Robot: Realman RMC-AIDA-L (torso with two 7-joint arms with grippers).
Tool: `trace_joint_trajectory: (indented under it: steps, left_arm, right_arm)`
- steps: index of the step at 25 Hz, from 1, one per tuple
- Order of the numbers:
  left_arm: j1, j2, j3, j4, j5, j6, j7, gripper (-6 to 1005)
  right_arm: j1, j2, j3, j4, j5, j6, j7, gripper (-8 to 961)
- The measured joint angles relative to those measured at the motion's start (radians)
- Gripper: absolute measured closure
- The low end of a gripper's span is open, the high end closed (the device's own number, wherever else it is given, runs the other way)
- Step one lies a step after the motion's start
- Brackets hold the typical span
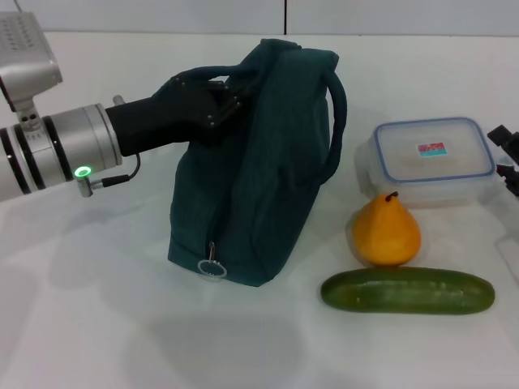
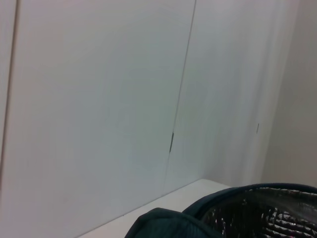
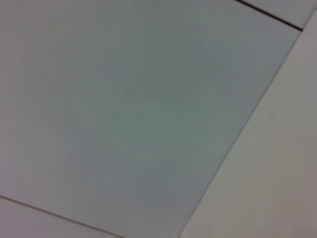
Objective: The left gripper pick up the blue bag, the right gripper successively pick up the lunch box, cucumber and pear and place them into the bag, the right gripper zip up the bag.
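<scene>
Gripping blue bag [image 1: 259,162], left gripper [image 1: 220,101]

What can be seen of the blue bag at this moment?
The dark teal-blue soft fabric bag stands upright on the white table, leaning a little, left of the pear, cucumber and lunch box and apart from them. A loop handle arches down its right side; a zipper with a metal ring pull hangs at its lower front. The black left end effector grips its top edge. The left wrist view shows its mouth open, with crinkled silver lining.
</scene>
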Motion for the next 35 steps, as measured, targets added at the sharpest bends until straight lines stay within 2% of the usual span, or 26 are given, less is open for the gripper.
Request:
trace_joint_trajectory:
  steps: [10, 35]
  left_arm:
    - [0.010, 0.000, 0.000, 0.042, -0.001, -0.011, 0.038, 951]
    - [0.007, -0.003, 0.000, 0.054, 0.002, -0.011, 0.069, 951]
  right_arm:
    - [0.042, 0.000, -0.002, -0.006, -0.024, 0.030, 0.019, 163]
    - [0.054, 0.000, 0.007, -0.006, -0.024, 0.019, 0.034, 176]
